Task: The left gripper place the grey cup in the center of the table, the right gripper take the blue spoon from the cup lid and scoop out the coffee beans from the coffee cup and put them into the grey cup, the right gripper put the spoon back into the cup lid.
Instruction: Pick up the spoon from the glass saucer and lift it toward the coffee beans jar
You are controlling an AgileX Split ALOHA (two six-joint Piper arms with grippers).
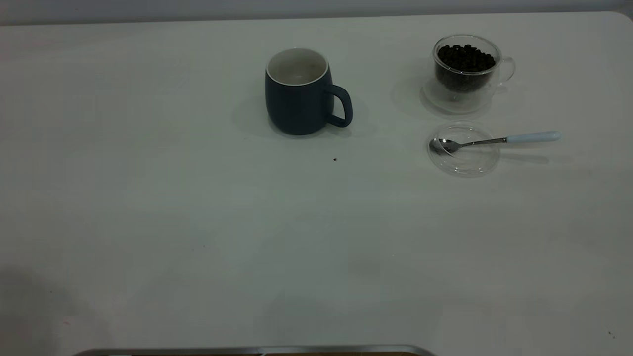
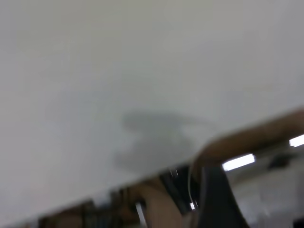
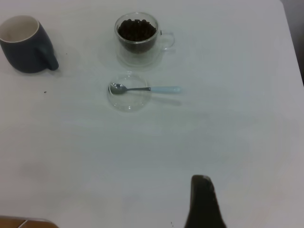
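Well beyond the right tool (image 3: 203,202), blue spoon (image 3: 145,89) rests across cup lid (image 3: 129,92).

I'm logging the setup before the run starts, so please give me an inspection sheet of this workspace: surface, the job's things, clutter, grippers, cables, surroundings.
Surface: white table, a dark speck in front of the mug.
Job's things: grey cup upright near centre, handle toward the glass cup. Coffee cup upright, full of coffee beans. Cup lid flat in front of it. Blue spoon with bowl in the lid, handle overhanging.
Clutter: nothing seen.
Grippers: right gripper, only one finger in its wrist view, far from the things; left gripper, one finger in its wrist view.
Cables: nothing seen.
Surroundings: grey wall behind.
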